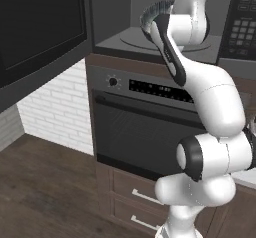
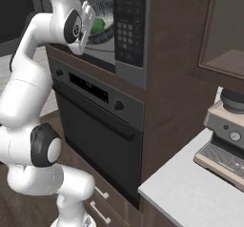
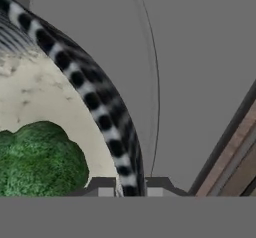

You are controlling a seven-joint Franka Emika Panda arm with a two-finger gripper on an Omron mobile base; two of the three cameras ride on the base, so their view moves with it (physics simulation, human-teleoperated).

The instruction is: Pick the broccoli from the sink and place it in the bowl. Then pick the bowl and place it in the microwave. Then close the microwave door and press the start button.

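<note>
Jaws pinch the rim of the bowl [image 3: 107,127], one tip inside the wall and one outside, as the gripper [image 3: 130,191] carries it into the microwave [image 2: 125,30]; the broccoli [image 3: 37,159] sits in the pale hollow, so the first step looks done, and the second appears to be in its last stretch.

Left to right in the left base view: the microwave door [image 1: 40,29] hangs swung wide at the left, well apart from the arm; the bowl hovers over the grey cavity floor, above the round glass turntable [image 1: 131,41]; the keypad [image 1: 242,29] stands at the right edge; the oven [image 1: 145,127] fills the front below.

Whether the bowl's base touches the glass cannot be told; it seems to hang a little above it.

Still to come, by this reading: setting the bowl down, letting go, backing the hand out, swinging the door shut and pressing start.

Room is tight at the mouth; in the hand view the cavity's front lip and the wooden cabinet edge [image 3: 235,157] run close at the right, so a straight pull-back looks safest; the open door leaves free space on the left.
</note>
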